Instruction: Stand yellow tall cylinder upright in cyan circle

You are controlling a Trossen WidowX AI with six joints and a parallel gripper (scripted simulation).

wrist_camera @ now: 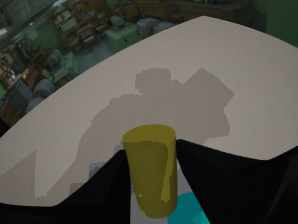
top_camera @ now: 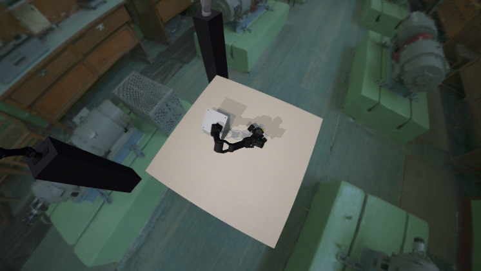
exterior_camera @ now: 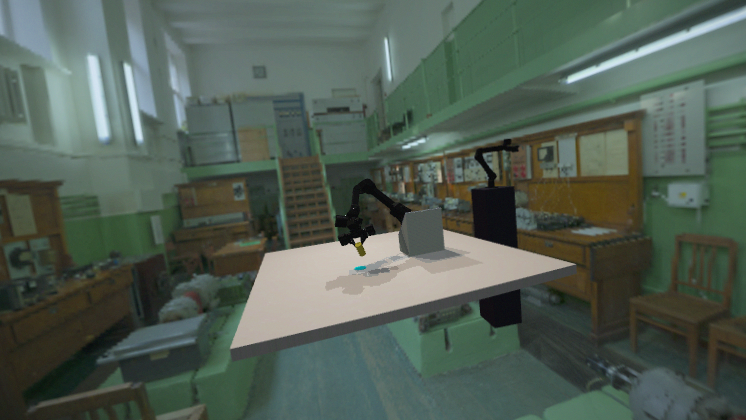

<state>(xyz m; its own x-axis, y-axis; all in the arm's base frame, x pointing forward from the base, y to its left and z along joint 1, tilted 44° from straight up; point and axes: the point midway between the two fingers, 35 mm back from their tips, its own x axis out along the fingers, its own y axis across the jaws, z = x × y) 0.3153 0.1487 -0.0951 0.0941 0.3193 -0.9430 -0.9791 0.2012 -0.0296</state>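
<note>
Left of the gripper (exterior_camera: 356, 244) in the exterior view: bare beige table (exterior_camera: 313, 307) and the arm's grey shadow (exterior_camera: 354, 281) lying across it. At the gripper itself: black fingers clamped on the yellow tall cylinder (exterior_camera: 360, 249), held clear of the surface, hanging below the fingers with a slight tilt, lower end toward the table. Directly beneath and a touch left of the cylinder's tip: the cyan circle (exterior_camera: 359, 268), a small bright spot on the table, not touched by the cylinder. Right of the gripper: the black arm (exterior_camera: 375, 195) arching up and back to its grey wedge-shaped base block (exterior_camera: 421, 232); farther right, a tall black post (exterior_camera: 494, 216) carrying a small camera arm.

From the wrist camera: dark fingers framing both lower corners, the cylinder (wrist_camera: 152, 169) pinched between them and pointing away, its flat yellow end face toward the camera. Just right of the cylinder's far end, partly hidden behind it: the cyan circle (wrist_camera: 189, 219). Beyond, a blocky grey shadow (wrist_camera: 173, 106) on the table.

From the top camera: only a sliver of yellow (top_camera: 260, 128) visible at the gripper (top_camera: 257, 133), the circle hidden beneath it.
</note>
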